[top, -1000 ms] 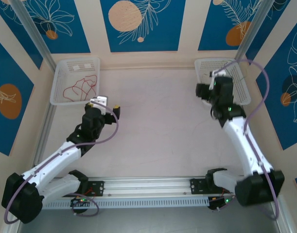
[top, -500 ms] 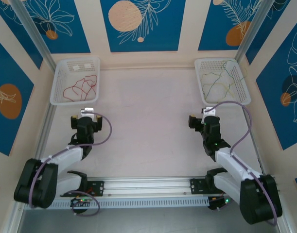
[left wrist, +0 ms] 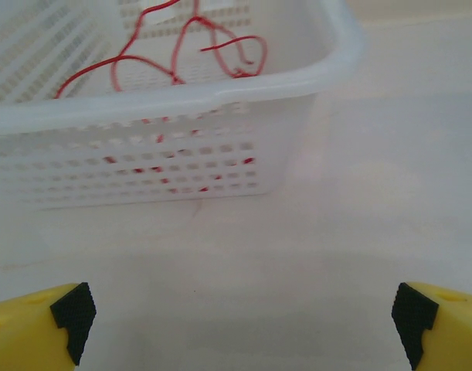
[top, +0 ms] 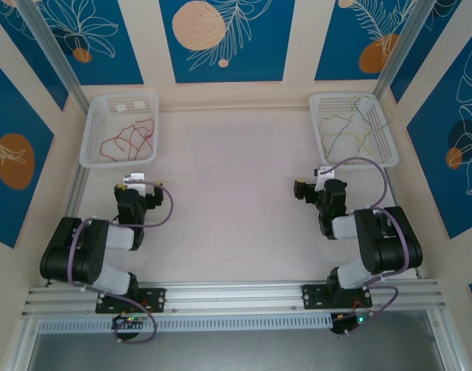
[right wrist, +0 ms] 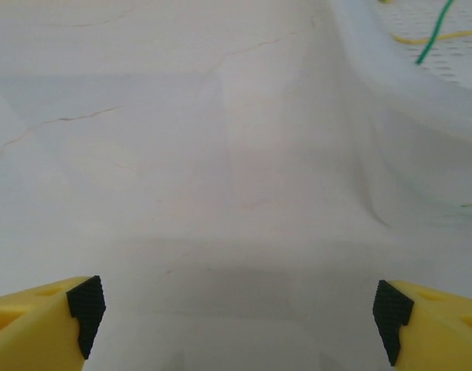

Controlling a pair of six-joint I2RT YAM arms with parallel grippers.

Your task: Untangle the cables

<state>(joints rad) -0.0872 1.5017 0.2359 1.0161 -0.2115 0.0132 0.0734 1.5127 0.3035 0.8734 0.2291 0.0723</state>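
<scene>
Yellow fingers (left wrist: 35, 328) tipped with black pads sit in the two bottom corners of your left wrist view. The left gripper (left wrist: 243, 321) is spread wide, with nothing between its jaws but bare table (left wrist: 313, 263). Your right gripper (right wrist: 239, 313) is spread about as wide and is just as empty, hanging over the pale, faintly cracked surface.

Just ahead of the left gripper stands the white left basket (left wrist: 181, 104), its perforated wall facing you. The red cable (left wrist: 181, 46) lies looped inside it, and bits of red show through the holes.

In your right wrist view, the wall of the right basket (right wrist: 390, 85) rises at the upper right. On its floor a green cable (right wrist: 429, 46) crosses a pale yellow cable (right wrist: 467, 32).

From above, both arms are folded close to their bases. Each gripper is on the near side of its basket, clear of the rim. The red cable lies alone in the basket at the far left corner. In the basket at the far right corner, the green and pale yellow strands loop across each other. You cannot tell from this height which strand lies on top.
</scene>
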